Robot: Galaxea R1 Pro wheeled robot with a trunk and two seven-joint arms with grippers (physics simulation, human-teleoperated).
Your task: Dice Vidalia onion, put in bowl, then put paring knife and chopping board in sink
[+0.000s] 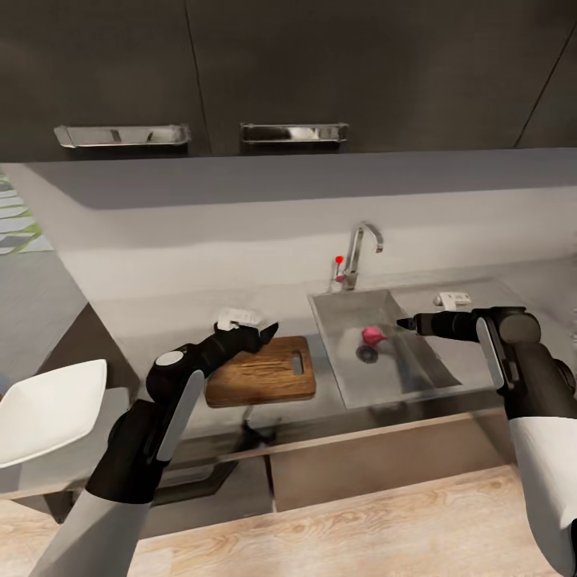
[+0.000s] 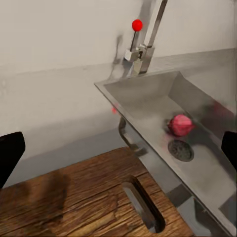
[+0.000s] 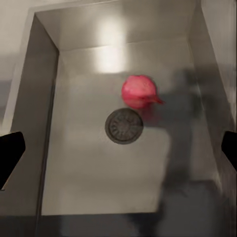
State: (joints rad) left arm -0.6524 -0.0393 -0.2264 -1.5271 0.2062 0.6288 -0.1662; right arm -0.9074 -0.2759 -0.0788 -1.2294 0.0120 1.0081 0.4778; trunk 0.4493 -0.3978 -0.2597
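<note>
- The Vidalia onion (image 1: 371, 334) lies on the floor of the sink (image 1: 417, 377), just beside the drain (image 3: 124, 126), at about one o'clock from it in the right wrist view.
- The right hand (image 1: 403, 324) hangs over the basin, fingers spread and empty, the onion just off its tips at nine o'clock.
- The left hand (image 1: 268, 330) hovers spread over the chopping board (image 1: 260, 373) on the counter (image 1: 160, 320).
- The bowl (image 1: 48, 409) sits far left.

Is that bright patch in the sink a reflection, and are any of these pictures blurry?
Right wrist view: a soft white glare lies on the sink wall behind the Vidalia onion, and a dark shadow falls across the floor beside it. Left wrist view: the chopping board grain is sharp, the tap slightly soft. Head view: edges look smeared, the countertop unevenly lit.
</note>
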